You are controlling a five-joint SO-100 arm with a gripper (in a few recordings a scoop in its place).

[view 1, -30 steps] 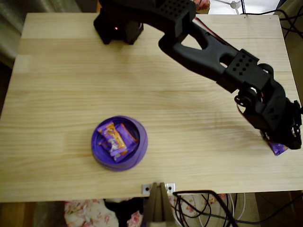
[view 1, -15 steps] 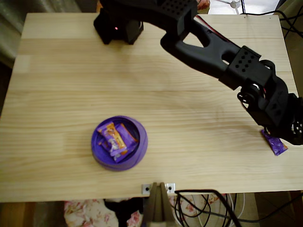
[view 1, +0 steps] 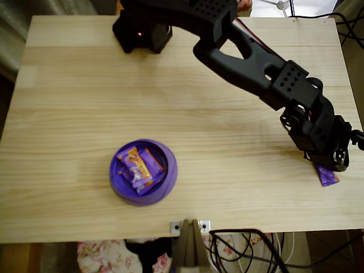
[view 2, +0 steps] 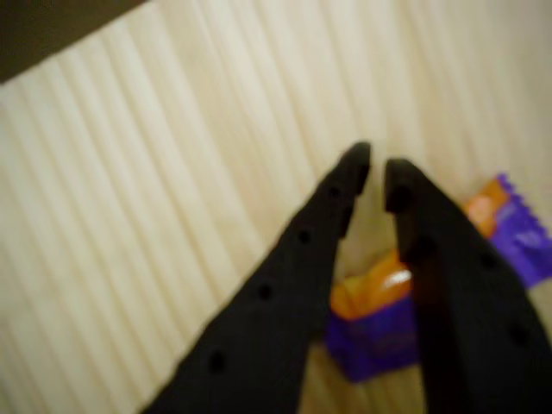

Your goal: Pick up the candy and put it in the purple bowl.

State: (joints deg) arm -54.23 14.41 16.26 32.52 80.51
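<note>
Beside table (view 1: 85,114) edge: candy (view 1: 327,175)

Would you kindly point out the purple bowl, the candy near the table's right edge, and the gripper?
purple bowl (view 1: 170,163): overhead view, right side of its rim.
candy (view 1: 328,176): overhead view, exposed purple end.
gripper (view 2: 377,168): wrist view, midway between the fingers' tips.

The black arm (view 1: 250,54) reaches toward the right edge in the overhead view; its gripper (view 2: 377,168) points downward (fingertips nearly closed, a narrow gap).
</note>
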